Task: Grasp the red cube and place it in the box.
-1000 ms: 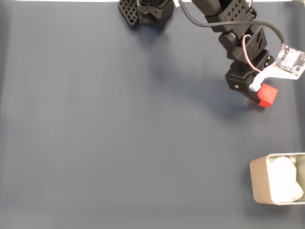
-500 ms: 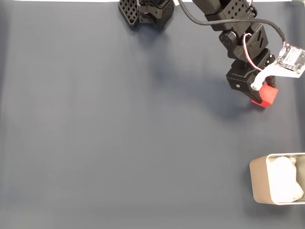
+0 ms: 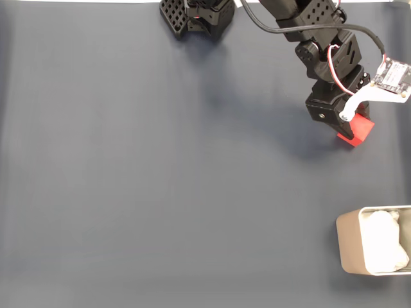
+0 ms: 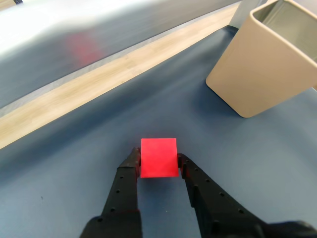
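Black two-finger gripper (image 4: 158, 157) clamped on the small bright red cube (image 4: 158, 157); beige-grey rounded box (image 4: 270, 69) stands at two o'clock, well apart.

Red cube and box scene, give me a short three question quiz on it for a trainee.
1. True or false: in the wrist view the gripper is shut on the red cube.
2. In the fixed view, where is the box relative to the red cube? A) above it, B) below it, near the lower right corner, C) far to its left.
3. Fill in: the box holds white ____, and the cube is not yet inside.

Key
1. True: both fingers press the cube's sides.
2. B
3. padding
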